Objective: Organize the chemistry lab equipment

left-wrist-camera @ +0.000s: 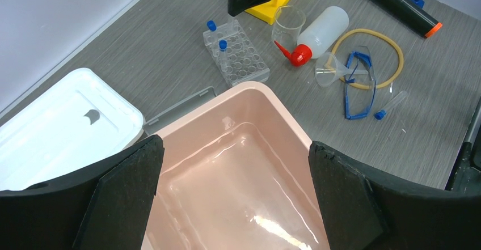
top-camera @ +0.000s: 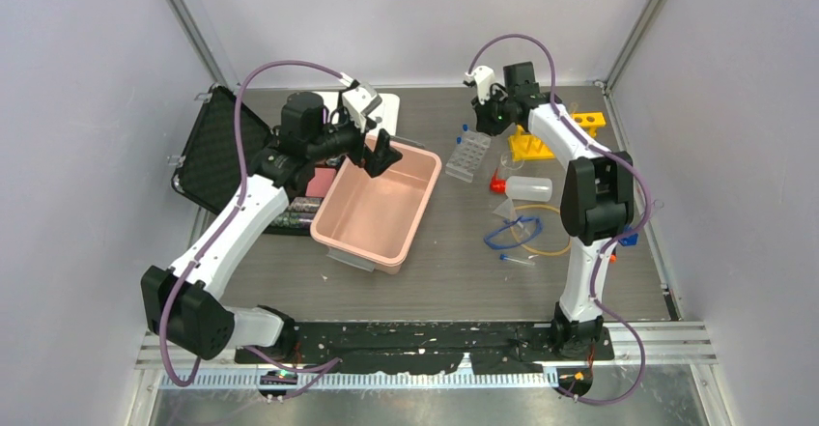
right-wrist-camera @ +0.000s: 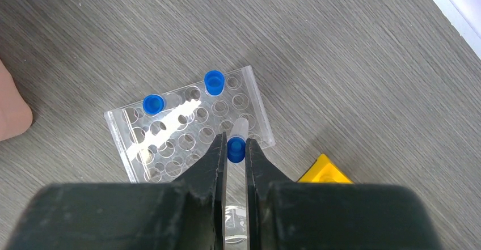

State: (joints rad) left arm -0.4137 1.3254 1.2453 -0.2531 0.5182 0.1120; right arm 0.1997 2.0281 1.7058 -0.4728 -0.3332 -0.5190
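My right gripper [right-wrist-camera: 233, 145] is shut on the blue cap of a small clear test tube [right-wrist-camera: 236, 149] and holds it over the far right edge of the clear tube tray [right-wrist-camera: 187, 128]. Two more blue-capped tubes [right-wrist-camera: 214, 81] stand in that tray. From above, this gripper [top-camera: 486, 117] hangs over the tray [top-camera: 468, 156], beside the yellow rack [top-camera: 555, 136]. My left gripper [left-wrist-camera: 235, 187] is open and empty above the pink tub [left-wrist-camera: 283, 114]. The red-capped squeeze bottle [left-wrist-camera: 320, 32], funnel [left-wrist-camera: 329, 71], blue glasses [left-wrist-camera: 357, 85], yellow tubing [left-wrist-camera: 391, 43] and a loose tube [left-wrist-camera: 391, 104] lie right of the tub.
The white lid [left-wrist-camera: 62, 125] lies behind the tub. A clear beaker [left-wrist-camera: 287, 26] stands by the bottle. An open black case [top-camera: 222, 156] sits at the far left. A black cylinder with an orange end [left-wrist-camera: 397, 3] lies near the right arm.
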